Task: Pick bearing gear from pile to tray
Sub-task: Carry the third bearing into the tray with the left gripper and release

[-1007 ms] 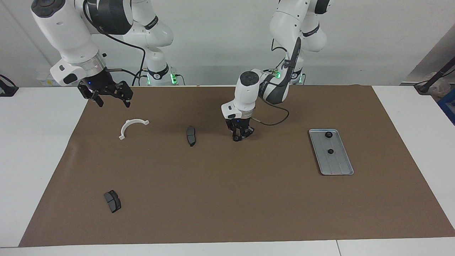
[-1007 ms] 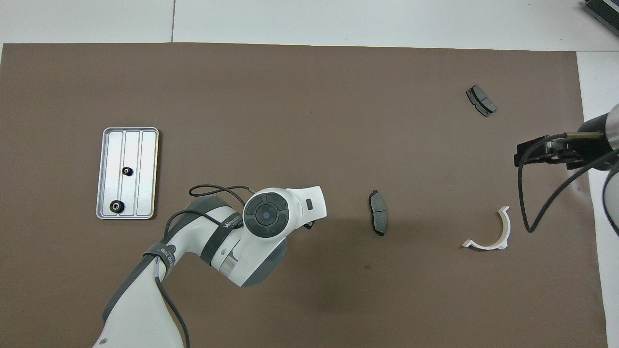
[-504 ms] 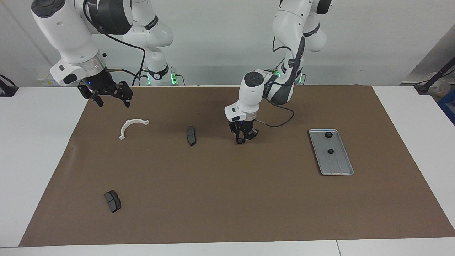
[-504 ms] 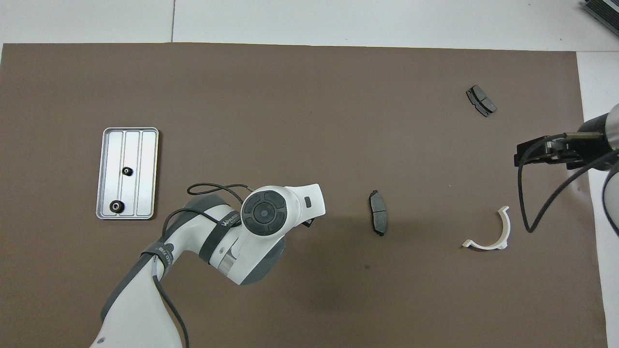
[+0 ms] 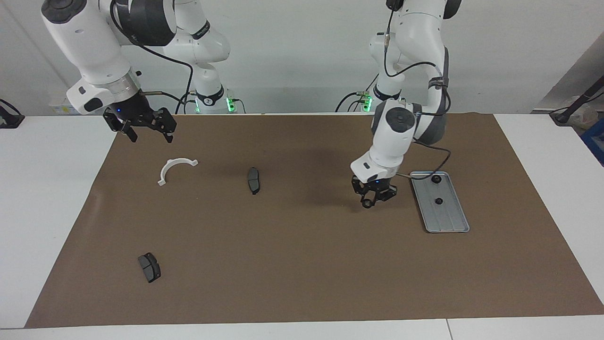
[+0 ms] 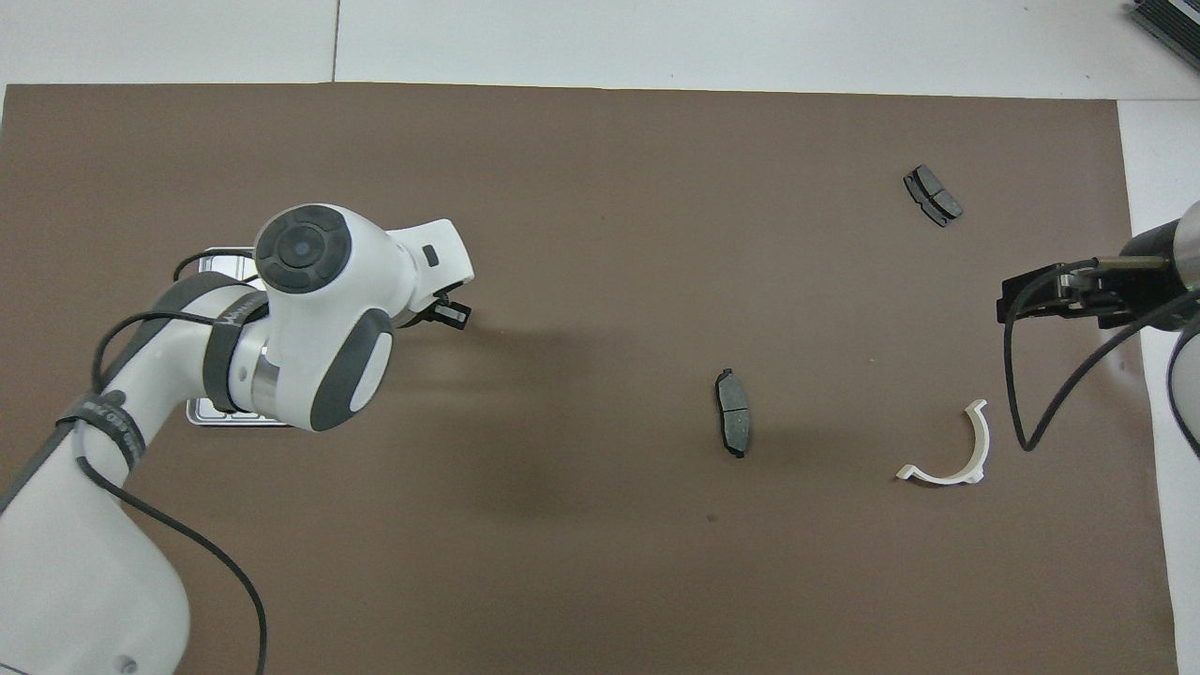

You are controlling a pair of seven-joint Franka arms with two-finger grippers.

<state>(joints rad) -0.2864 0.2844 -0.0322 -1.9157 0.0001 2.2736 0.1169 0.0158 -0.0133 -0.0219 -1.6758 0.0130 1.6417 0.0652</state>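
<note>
My left gripper [image 5: 371,200] hangs in the air over the brown mat beside the tray, shut on a small black bearing gear [image 5: 367,204]. The silvery tray [image 5: 448,223] lies toward the left arm's end of the table and holds two black gears [image 5: 436,179] [image 5: 439,200]. In the overhead view the left arm covers most of the tray [image 6: 217,253]. What remains of the pile is two dark brake pads [image 5: 253,180] [image 5: 149,267] and a white half-ring bracket [image 5: 174,168]. My right gripper [image 5: 150,137] waits open above the mat's corner near the bracket.
The brown mat [image 5: 302,264] covers most of the white table. In the overhead view the pads [image 6: 733,424] [image 6: 932,195] and the bracket [image 6: 952,450] lie spread toward the right arm's end. A cable loops off the left wrist over the tray.
My left gripper has risen from the middle of the mat and swung toward the tray with the gear in it. The right arm has stayed still.
</note>
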